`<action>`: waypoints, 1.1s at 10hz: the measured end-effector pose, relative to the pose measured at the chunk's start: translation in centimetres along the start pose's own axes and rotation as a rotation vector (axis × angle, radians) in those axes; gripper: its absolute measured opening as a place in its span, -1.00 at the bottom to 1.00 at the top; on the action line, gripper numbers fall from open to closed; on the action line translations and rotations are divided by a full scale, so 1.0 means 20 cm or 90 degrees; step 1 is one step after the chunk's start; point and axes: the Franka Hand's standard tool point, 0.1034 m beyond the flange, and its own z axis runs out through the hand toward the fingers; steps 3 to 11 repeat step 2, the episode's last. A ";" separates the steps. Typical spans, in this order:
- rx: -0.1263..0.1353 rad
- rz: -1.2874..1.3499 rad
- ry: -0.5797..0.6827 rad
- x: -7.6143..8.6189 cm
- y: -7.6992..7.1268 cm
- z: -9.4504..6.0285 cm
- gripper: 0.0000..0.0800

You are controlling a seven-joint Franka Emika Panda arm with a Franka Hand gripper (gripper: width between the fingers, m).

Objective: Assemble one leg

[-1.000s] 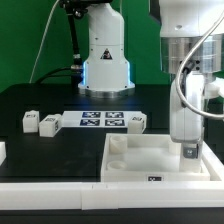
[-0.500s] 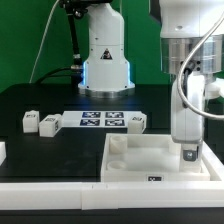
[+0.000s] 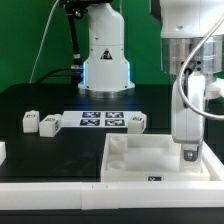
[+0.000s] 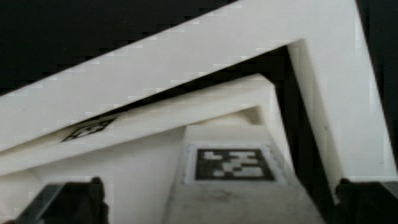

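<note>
Setting: black table [image 3: 50, 100] with the arm's white base [image 3: 105, 55] at the back and a white raised wall along the front edge.
Panel: large white square panel [image 3: 140, 158] with a raised rim, lying at the front toward the exterior view's right; a corner socket shows at its near-left corner.
Marker board: marker board [image 3: 105, 121], a flat strip of tags behind the panel, mid-table.
Loose legs: two small white blocks [image 3: 38, 123] well off toward the exterior view's left, one more block [image 3: 137, 121] just beside the strip's right end.
Leg between the fingers: leg [image 4: 228, 160], tag facing the wrist camera, standing upright over the panel's right corner region; whether its tip already touches the panel cannot be told.
Gripper: gripper [image 3: 187, 152] hangs at the panel's right side; the fingers [image 4: 71, 200] sit either side of the leg, set well wider than the leg, and are not gripping it.
Risk, misalignment: my judgement is that the leg may sit off the socket, so pressing down would jam it against the rim.
Risk, tilt: a slanted hold could cross-thread or wedge the leg.
Risk, slip: a light pinch could let the leg twist between the pads.
</note>
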 end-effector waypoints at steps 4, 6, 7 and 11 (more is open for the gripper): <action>0.000 -0.001 0.000 0.00 0.00 0.00 0.62; 0.000 -0.001 0.000 0.00 0.00 0.00 0.62; 0.000 -0.001 0.000 0.00 0.00 0.00 0.62; 0.000 -0.001 0.000 0.00 0.00 0.00 0.62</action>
